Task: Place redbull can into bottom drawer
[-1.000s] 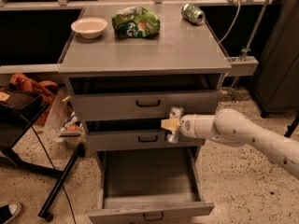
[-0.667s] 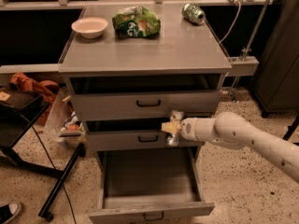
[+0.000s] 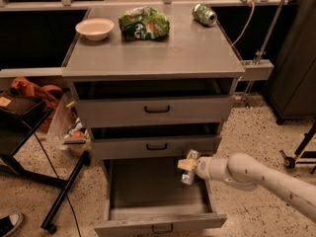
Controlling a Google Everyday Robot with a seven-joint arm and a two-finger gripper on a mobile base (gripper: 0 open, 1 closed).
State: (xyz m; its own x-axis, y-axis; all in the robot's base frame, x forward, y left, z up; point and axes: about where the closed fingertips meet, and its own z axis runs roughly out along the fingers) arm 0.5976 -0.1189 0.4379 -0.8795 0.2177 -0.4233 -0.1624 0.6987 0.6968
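The bottom drawer (image 3: pixel 148 191) is pulled out, a wide shallow grey tray with a small dark handle on its front. My gripper (image 3: pixel 189 167) reaches in from the right on a white arm. It is shut on the redbull can (image 3: pixel 191 156), a slim silver can held roughly upright over the right side of the open drawer, just below the middle drawer's front. Much of the can is hidden by the tan fingers (image 3: pixel 184 164).
The middle drawer (image 3: pixel 157 146) and top drawer (image 3: pixel 157 109) stand slightly open. On the cabinet top lie a green can (image 3: pixel 204 14), a green bag (image 3: pixel 144 23) and a white bowl (image 3: pixel 95 28). A black stand (image 3: pixel 64 191) and clutter are at the left.
My gripper with the can has moved down and slightly right, from in front of the middle drawer to over the open bottom drawer.
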